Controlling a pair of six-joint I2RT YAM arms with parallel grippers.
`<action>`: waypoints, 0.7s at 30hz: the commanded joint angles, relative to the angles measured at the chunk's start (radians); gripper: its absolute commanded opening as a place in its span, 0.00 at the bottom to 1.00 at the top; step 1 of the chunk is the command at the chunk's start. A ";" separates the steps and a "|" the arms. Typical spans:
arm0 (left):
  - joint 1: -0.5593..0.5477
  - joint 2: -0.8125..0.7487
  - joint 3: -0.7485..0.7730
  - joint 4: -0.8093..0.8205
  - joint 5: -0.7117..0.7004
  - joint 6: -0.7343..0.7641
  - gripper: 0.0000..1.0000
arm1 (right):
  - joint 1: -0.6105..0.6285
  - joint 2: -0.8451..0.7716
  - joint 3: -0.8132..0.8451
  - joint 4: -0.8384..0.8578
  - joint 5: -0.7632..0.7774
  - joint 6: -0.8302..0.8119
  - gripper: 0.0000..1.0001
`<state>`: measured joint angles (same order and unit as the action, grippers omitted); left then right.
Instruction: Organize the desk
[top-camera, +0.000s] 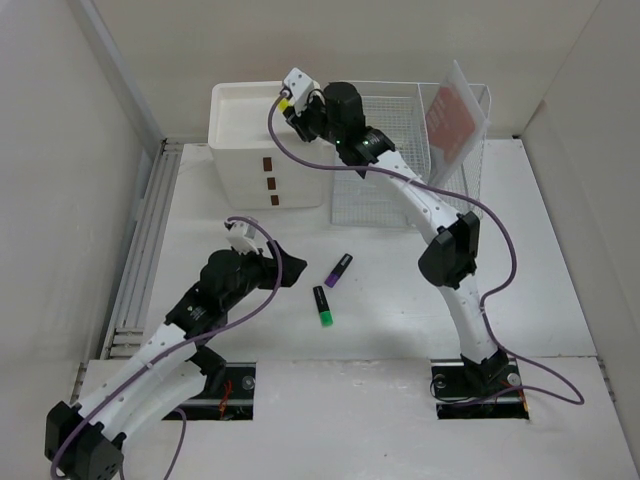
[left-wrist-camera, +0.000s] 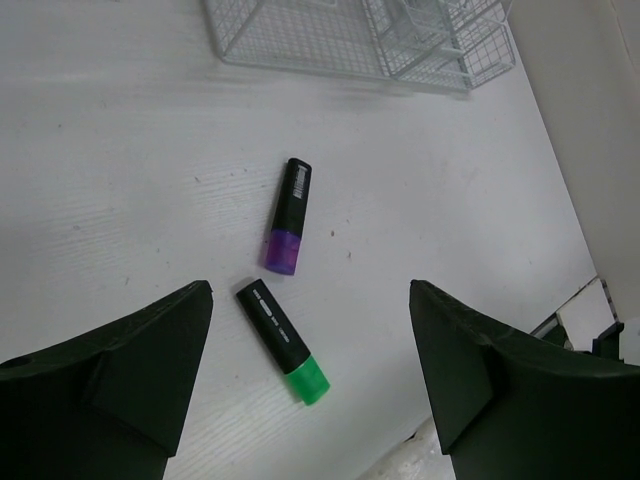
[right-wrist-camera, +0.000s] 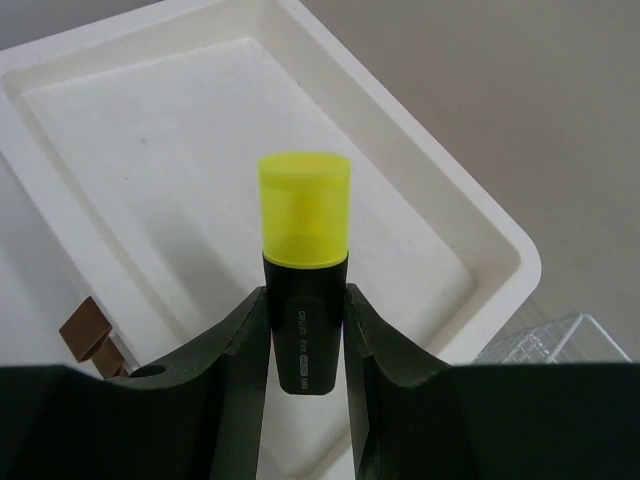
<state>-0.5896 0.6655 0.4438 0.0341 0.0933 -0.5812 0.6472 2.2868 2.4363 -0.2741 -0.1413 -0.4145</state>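
Currently, right tool (right-wrist-camera: 305, 300) pinches a yellow highlighter (right-wrist-camera: 304, 215) over the tray (right-wrist-camera: 487, 222); left tool (left-wrist-camera: 310, 292) gapes.

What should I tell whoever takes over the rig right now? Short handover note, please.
Right gripper: shut on the yellow highlighter, held above the drawer box's tray.
Left gripper: open, holding nothing, hovering over the desk above the green highlighter and purple highlighter, which lie loose and apart.
Done: yellow one lifted; none seen in the tray yet.
Left: probably drop it in the tray, then put away the other two.
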 joint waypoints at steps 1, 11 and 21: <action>-0.012 -0.010 -0.011 0.082 -0.001 0.006 0.77 | -0.017 0.019 0.085 0.102 -0.032 0.016 0.00; -0.032 0.075 -0.051 0.144 -0.001 -0.005 0.76 | -0.037 0.053 0.089 0.102 -0.041 0.016 0.70; -0.118 0.117 -0.042 0.110 -0.084 -0.023 0.69 | -0.037 -0.150 -0.066 0.102 -0.092 0.025 0.70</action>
<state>-0.6903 0.7998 0.3977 0.1158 0.0460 -0.5892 0.6136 2.2860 2.4035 -0.2249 -0.1848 -0.4103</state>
